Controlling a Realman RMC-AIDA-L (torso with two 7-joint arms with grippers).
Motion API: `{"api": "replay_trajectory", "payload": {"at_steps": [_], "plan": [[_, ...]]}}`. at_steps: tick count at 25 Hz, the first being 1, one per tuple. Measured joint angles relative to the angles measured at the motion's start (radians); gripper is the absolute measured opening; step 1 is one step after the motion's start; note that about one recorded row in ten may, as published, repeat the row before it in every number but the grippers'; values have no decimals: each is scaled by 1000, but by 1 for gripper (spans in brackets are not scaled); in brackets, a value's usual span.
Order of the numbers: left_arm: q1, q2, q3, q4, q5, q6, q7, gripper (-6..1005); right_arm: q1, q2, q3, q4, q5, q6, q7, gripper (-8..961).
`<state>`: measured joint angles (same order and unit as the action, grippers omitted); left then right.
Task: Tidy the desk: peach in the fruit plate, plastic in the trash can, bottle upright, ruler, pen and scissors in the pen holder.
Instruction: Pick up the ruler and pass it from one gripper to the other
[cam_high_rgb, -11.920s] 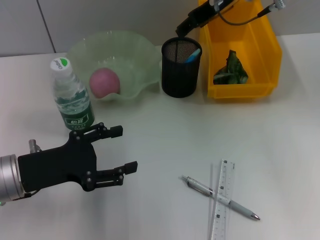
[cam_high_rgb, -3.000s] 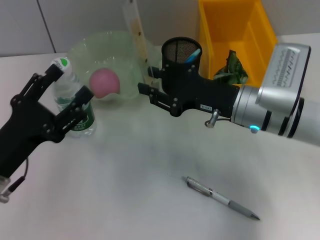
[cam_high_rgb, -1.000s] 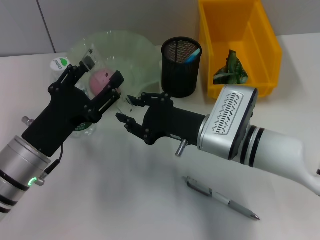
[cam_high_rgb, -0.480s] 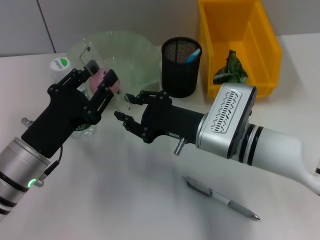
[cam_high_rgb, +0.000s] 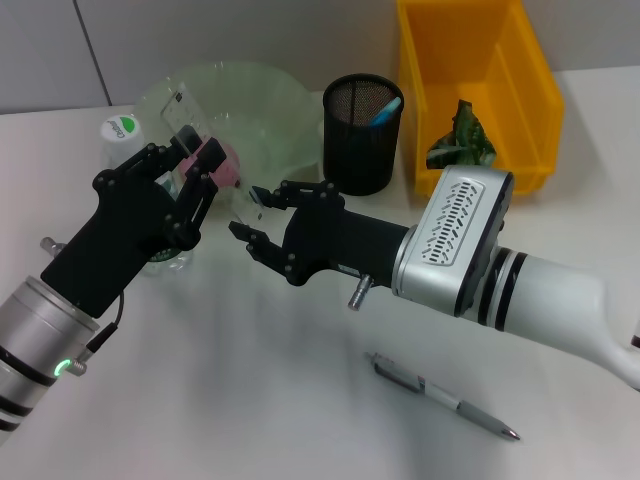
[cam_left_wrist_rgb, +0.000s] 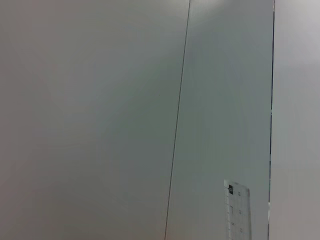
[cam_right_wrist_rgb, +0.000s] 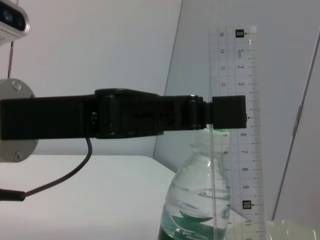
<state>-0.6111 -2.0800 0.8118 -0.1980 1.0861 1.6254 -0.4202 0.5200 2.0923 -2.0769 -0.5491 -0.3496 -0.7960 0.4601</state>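
Note:
My left gripper (cam_high_rgb: 190, 162) is closing on the clear ruler (cam_high_rgb: 181, 108), which is held upright and tilted in front of the fruit plate (cam_high_rgb: 270, 95). In the right wrist view the ruler (cam_right_wrist_rgb: 234, 75) stands vertical with a black finger (cam_right_wrist_rgb: 227, 111) clamped across it. My right gripper (cam_high_rgb: 255, 214) is closed on the ruler's lower end. The pink peach (cam_high_rgb: 228, 168) lies in the plate, partly hidden. The bottle (cam_high_rgb: 120, 129) stands upright behind the left gripper. The pen (cam_high_rgb: 445, 398) lies on the desk (cam_high_rgb: 250, 400). Light blue scissors stick out of the black pen holder (cam_high_rgb: 362, 140).
The yellow trash can (cam_high_rgb: 520, 80) at the back right holds green plastic (cam_high_rgb: 460, 140). My right arm (cam_high_rgb: 480, 270) stretches across the middle of the desk. The left wrist view shows only a wall and the ruler's end (cam_left_wrist_rgb: 237, 212).
My left gripper's fingers have been closing on the ruler over the last second. The right gripper has stayed closed on the ruler's lower end, hardly moving.

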Motion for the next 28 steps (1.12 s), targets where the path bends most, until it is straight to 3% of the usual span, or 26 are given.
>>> {"api": "replay_trajectory", "payload": {"at_steps": [2,9,14,28], "plan": [[-1,0,0,0,0,-1,0,301,0,0,0,0,0,0,0,381],[-7,0,0,0,0,-1,0,262,2,0,0,0,0,0,0,382],[-7,0,0,0,1,4,26,70,5,0,-1,-1,0,2,0,382],[-11,0,-38,-3,35,7,28,47,0,0,4,0,0,-14,0,397]]}}
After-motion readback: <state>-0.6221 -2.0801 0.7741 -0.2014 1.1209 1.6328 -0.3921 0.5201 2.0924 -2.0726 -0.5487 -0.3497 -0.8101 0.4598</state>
